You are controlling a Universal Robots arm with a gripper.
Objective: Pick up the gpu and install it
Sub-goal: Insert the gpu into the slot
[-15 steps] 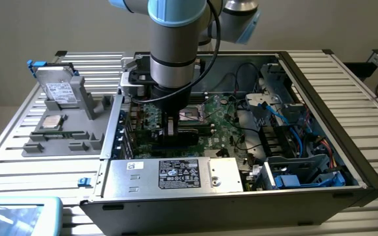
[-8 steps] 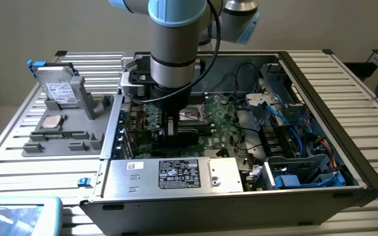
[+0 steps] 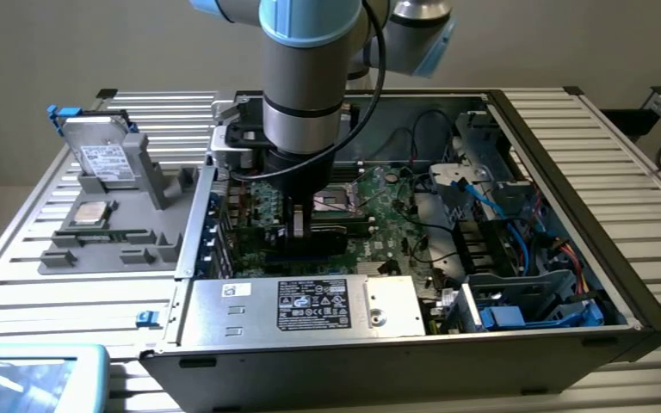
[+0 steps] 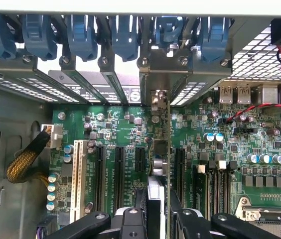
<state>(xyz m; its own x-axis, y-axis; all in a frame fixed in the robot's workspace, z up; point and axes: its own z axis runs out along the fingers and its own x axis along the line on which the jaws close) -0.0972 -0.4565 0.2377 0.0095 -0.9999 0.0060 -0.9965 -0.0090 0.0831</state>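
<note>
Though the white label on the power supply [image 3: 313, 307] carries print, none of it is legible. Pinched edge-on in the gripper [image 4: 159, 211], the gpu [image 4: 161, 149] stands upright over the motherboard [image 4: 125, 127], its long axis running toward the blue-clipped rear slot covers [image 4: 125, 37].

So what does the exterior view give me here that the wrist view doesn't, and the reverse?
Exterior only: the whole computer case, the power supply, and the grey tray carrying the hard drive.
Wrist only: a close look at the blue slot clips along the rear brackets, and at the gpu edge-on, upright over the expansion slots.
Both: the gripper down over the green motherboard.
</note>
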